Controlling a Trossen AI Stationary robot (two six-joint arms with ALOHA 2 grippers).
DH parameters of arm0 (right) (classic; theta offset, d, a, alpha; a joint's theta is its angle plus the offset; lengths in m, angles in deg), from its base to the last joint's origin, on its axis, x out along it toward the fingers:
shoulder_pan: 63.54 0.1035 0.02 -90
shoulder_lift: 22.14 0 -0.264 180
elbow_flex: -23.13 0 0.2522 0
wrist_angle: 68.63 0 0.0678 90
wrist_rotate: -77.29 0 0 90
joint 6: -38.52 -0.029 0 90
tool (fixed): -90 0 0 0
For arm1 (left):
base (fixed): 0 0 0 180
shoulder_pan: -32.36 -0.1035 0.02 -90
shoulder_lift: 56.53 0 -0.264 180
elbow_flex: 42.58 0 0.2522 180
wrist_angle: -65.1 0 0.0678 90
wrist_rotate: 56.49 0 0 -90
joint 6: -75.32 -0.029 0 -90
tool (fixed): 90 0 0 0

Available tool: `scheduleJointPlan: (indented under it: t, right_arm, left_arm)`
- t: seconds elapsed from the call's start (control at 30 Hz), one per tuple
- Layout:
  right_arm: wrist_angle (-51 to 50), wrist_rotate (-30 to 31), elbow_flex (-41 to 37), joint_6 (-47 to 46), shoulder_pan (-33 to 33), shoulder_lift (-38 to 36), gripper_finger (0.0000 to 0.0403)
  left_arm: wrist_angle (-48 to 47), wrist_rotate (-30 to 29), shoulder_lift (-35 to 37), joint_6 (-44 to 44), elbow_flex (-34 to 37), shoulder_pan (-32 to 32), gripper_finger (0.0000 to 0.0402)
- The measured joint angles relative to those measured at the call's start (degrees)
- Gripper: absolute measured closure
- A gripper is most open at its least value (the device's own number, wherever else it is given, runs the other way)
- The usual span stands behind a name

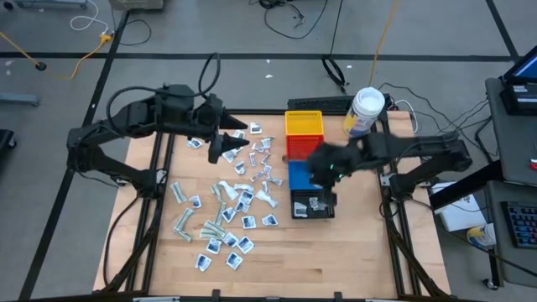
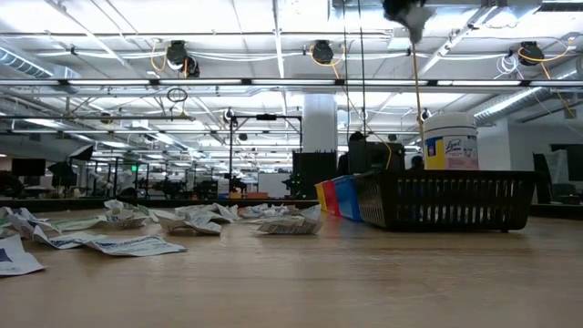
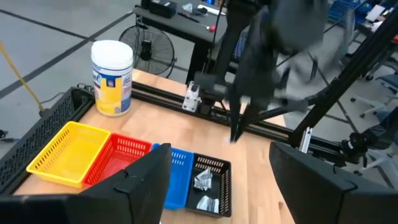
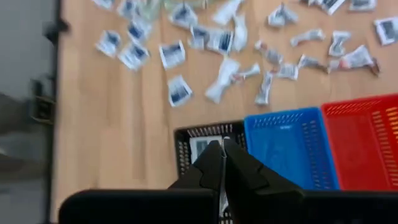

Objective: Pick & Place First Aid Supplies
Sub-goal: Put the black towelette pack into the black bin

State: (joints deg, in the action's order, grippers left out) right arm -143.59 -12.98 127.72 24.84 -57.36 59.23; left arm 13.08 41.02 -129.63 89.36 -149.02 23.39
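Note:
Many first aid packets (image 1: 226,205) lie scattered on the wooden table's left half; two more lie in the black bin (image 1: 312,205). My left gripper (image 3: 221,155) hangs open and empty high above the pile's far part (image 1: 226,147). My right gripper (image 4: 221,152) is shut above the black bin (image 4: 186,140), and a thin pale packet edge shows between its fingers. In the low view it shows at the top (image 2: 405,14). My right gripper pinches a thin white packet between its two fingers; only the packet's edge (image 4: 222,183) shows, as a pale line. The fingers slant down from the table's right side. The packet (image 2: 416,20) is lifted clear, high over the black bin.
Yellow (image 1: 304,126), red (image 3: 121,155), blue (image 1: 299,176) and black bins stand in a row from far to near, right of centre. A white jar with a yellow label (image 1: 367,109) stands at the far right. Bare wood lies along the near edge (image 1: 336,260).

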Motion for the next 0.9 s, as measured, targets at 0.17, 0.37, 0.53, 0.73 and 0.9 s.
scheduleJointPlan:
  t: [0.17,0.37,0.53,0.73,0.9]
  right_arm:
    - [8.6,2.8,-12.0,-0.8,3.3,-0.2,0.0403]
    - [24.0,3.2,-27.6,-0.8,5.9,-0.2,0.0403]
    - [33.9,3.1,-36.8,-0.6,6.6,-0.1,0.0403]
    - [35.1,3.3,-38.3,1.7,6.2,-0.2,0.0382]
    - [34.9,3.2,-38.3,2.6,5.8,-0.3,0.0311]
  left_arm:
    - [-0.6,0.0,0.1,-0.3,0.0,0.0,0.0148]
    - [-2.3,0.0,0.1,-0.2,0.0,0.0,0.0161]
    - [-4.5,0.1,0.1,-0.2,0.0,0.0,0.0160]
    - [-5.3,0.1,0.1,-0.1,0.0,0.0,0.0150]
    - [-5.3,0.1,0.1,0.1,0.0,0.0,0.0147]
